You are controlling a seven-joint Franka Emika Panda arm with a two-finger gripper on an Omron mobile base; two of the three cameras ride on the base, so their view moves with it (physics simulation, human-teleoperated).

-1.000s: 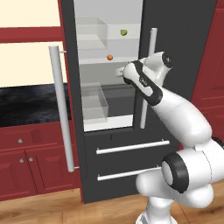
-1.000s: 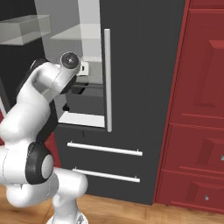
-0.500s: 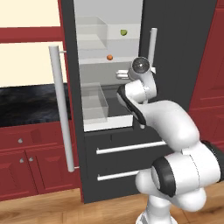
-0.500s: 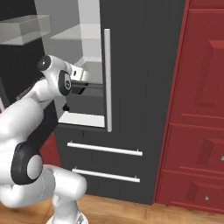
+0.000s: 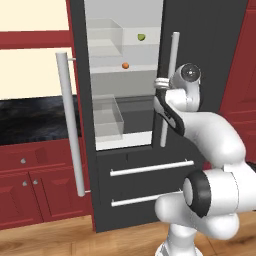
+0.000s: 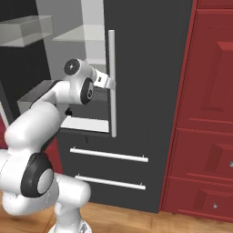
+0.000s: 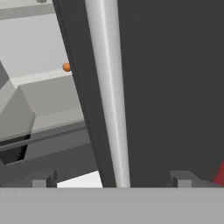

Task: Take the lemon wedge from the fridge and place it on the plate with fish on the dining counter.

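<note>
Lemon wedge [image 5: 141, 37] sits on the upper shelf of the fridge [image 5: 122, 150], toward the right of the open bay, untouched and well above the gripper. Nearest first: gripper [image 6: 108, 82] hangs just in front of the right door's bar handle [image 6: 112, 84], roughly level with the middle shelves. Jaws spread to full width, only the handle between them. In the hand view the two fingertips [image 7: 42, 179] straddle the handle [image 7: 109, 96], one to each side; contact with the bar cannot be told.

Risks, as judged from here:
- Handle lies between the fingers. A sideways swing toward the bay would knock a finger against the bar or the door edge.
- Right door looks closed and its edge borders the bay on the wedge's side; forearm could scrape it on the reach up and in.
- Orange ball [image 5: 125, 65] rests one shelf below the wedge, slightly left. A low approach could nudge it or take it by mistake.
- Wedge is tiny and rounded; wide jaws closing off-centre may squirt it back or off the shelf.
- Clear bins [image 5: 107, 117] on the left of the bay narrow the room for the wrist.

Farther back: red cabinets [image 6: 205, 113] beside the fridge.

Writing: no brand, label or lettering readable anywhere on fridge, cabinets or arm.
</note>
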